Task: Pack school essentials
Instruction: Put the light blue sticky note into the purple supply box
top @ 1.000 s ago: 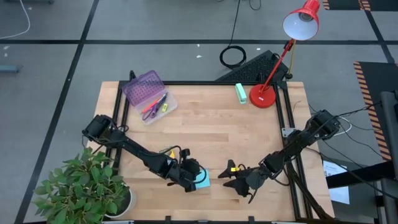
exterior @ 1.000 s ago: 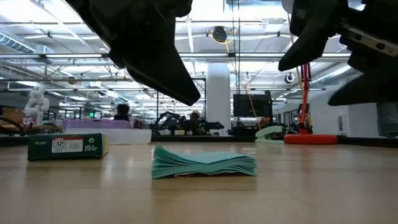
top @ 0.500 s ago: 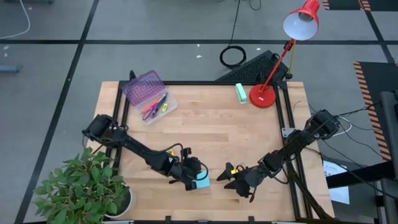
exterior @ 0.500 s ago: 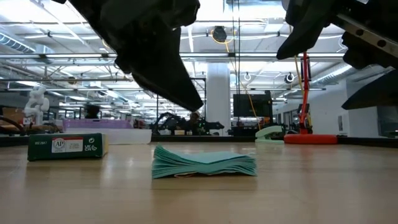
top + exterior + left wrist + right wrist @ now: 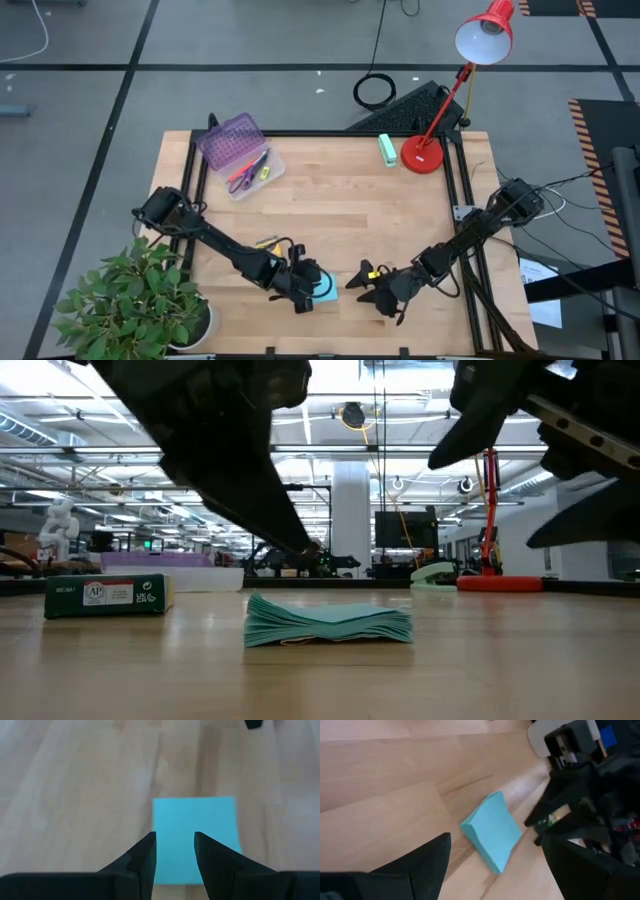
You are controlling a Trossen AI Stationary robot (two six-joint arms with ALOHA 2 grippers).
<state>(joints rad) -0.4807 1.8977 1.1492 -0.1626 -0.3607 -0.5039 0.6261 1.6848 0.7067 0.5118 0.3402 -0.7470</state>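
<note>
The light-blue sticky-note pad [image 5: 327, 293] lies flat on the wooden table near its front edge, a low stack in the low view [image 5: 328, 622]. My left gripper [image 5: 175, 837] hovers just above the pad [image 5: 194, 827], fingers open a narrow gap and touching nothing. My right gripper [image 5: 362, 291] stands a little to the pad's right, wide open and empty, facing the pad [image 5: 492, 832]. The crayon box [image 5: 108, 595] lies flat to the pad's left [image 5: 265, 243]. Purple-handled scissors and pens lie in a clear tray [image 5: 252, 172] at the far left.
A purple lid [image 5: 231, 139] lies beside the clear tray. A mint-green block [image 5: 387, 148] and the red desk lamp's base [image 5: 423, 153] stand at the far right. A potted plant [image 5: 140, 300] sits on the table's near left corner. Bare wood fills the table's middle.
My left gripper has come down toward the sticky-note pad, its fingertips now close above it. My right gripper has edged slightly toward the table's left, nearer the pad. The pad and crayon box have stayed where they were.
</note>
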